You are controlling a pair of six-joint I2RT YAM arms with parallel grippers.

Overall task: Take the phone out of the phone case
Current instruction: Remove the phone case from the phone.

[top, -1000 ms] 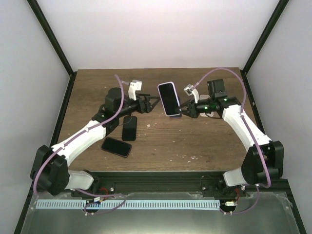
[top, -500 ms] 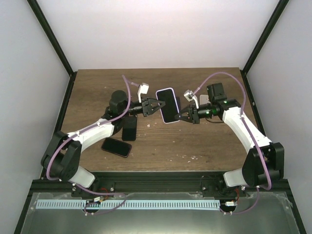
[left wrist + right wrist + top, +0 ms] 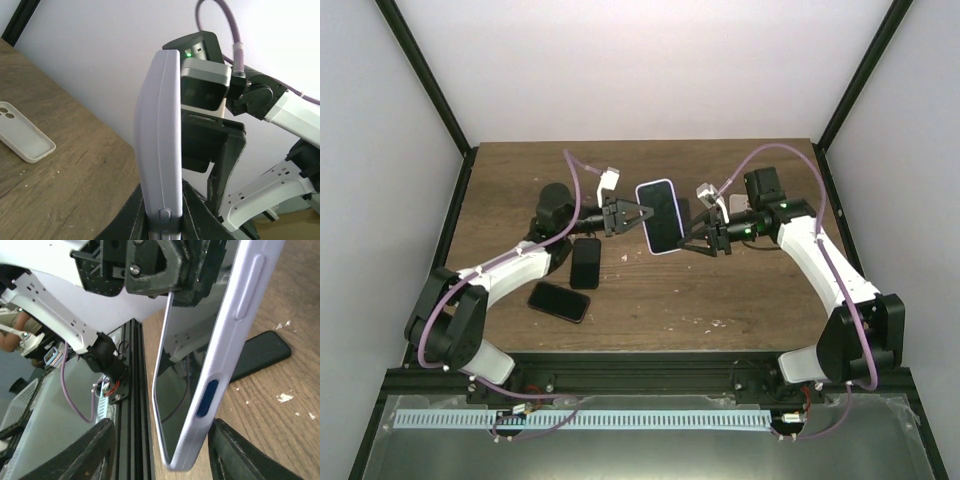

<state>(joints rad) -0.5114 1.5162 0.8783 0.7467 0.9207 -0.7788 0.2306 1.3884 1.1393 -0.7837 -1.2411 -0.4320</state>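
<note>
Lavender plastic of the phone case [image 3: 160, 140] wraps the phone [image 3: 661, 216], which sits fully inside it, the pair held on edge in the air above the brown wooden counter [image 3: 740, 290], screen toward the overhead camera. On the case's left side the left claw [image 3: 640, 216] is clamped onto its rim, a dark finger pressed to each face. On the case's right side the right claw [image 3: 688, 238] has its fingers spread apart, one on either side of the case's edge with a gap showing. Left of and nearer than the case, two black phones [image 3: 585, 263] [image 3: 558, 301] lie flat. Right of the case an empty cream case [image 3: 25, 139] lies on the wood.
</note>
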